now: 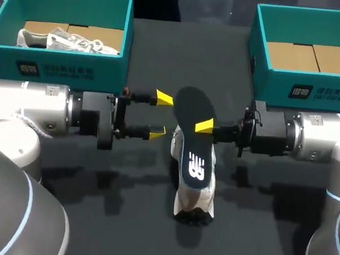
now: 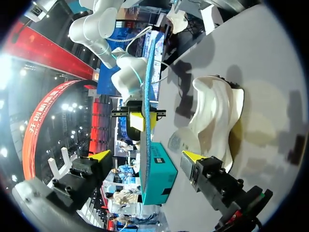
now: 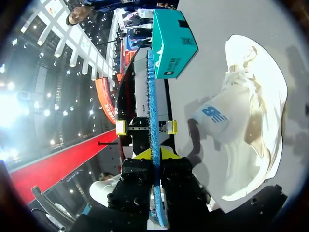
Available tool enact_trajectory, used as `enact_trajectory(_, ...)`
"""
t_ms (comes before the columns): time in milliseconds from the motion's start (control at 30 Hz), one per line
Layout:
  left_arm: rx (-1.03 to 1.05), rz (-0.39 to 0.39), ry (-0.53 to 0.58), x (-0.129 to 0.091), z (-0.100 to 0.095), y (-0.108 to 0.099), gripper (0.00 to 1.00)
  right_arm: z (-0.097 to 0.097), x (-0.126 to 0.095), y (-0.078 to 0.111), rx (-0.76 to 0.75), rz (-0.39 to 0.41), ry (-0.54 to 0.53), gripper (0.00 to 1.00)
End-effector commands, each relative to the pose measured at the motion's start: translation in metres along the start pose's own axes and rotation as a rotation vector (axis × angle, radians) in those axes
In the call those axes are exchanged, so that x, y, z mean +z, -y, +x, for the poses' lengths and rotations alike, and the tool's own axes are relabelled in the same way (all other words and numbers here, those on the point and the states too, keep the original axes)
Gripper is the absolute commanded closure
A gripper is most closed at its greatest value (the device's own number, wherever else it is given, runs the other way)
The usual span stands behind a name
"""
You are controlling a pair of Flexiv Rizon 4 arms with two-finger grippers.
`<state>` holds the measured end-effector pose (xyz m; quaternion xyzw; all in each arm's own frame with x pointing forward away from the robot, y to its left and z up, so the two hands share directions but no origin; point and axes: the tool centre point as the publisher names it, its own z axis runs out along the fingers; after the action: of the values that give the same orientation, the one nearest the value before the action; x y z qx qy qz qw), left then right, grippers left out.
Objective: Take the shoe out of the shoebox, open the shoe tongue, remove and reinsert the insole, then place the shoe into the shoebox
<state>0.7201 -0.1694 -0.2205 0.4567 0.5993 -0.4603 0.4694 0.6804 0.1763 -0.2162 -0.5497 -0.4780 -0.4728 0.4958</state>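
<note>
A dark insole (image 1: 189, 129) with a white logo is held over the table, its blue edge (image 3: 153, 96) pinched by my right gripper (image 1: 205, 127), which is shut on it (image 3: 154, 154). The white and grey shoe (image 1: 196, 194) lies on the dark table just below, also seen beside the insole in the wrist views (image 2: 215, 116) (image 3: 251, 130). My left gripper (image 1: 160, 115) stands open at the insole's far side from the right one; its yellow fingertips (image 2: 101, 155) straddle the insole's edge (image 2: 146, 106) without touching it.
A teal shoebox (image 1: 61, 67) at the back left holds a second pale shoe (image 1: 63, 40). Another teal shoebox (image 1: 311, 87) at the back right shows only its cardboard floor. Both boxes stand close behind the arms.
</note>
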Motion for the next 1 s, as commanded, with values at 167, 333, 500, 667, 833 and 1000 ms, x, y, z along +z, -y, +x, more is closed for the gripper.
enact_trajectory(167, -0.004, 0.0, 0.023, 0.024, 0.003, -0.001, 0.27, -0.002, 0.011, 0.003, -0.01, -0.036, -0.008, 1.0)
enact_trajectory(333, 0.0, -0.005, 0.033, 0.031, 0.003, -0.003, 0.43, 0.0, 0.013, 0.004, -0.016, -0.05, -0.011, 1.0)
enact_trajectory(500, 0.01, -0.022, 0.046, 0.041, 0.002, -0.01, 0.52, 0.001, 0.015, 0.005, -0.018, -0.057, -0.008, 1.0)
enact_trajectory(667, 0.015, -0.026, 0.051, 0.048, 0.003, -0.011, 0.52, 0.002, 0.015, 0.005, -0.011, -0.067, -0.005, 1.0)
enact_trajectory(833, 0.019, -0.021, 0.057, 0.049, 0.004, -0.005, 0.57, 0.002, 0.016, 0.005, -0.008, -0.071, -0.006, 1.0)
enact_trajectory(1000, 0.02, -0.017, 0.063, 0.051, 0.003, -0.003, 0.62, 0.002, 0.016, 0.005, -0.006, -0.075, -0.007, 1.0)
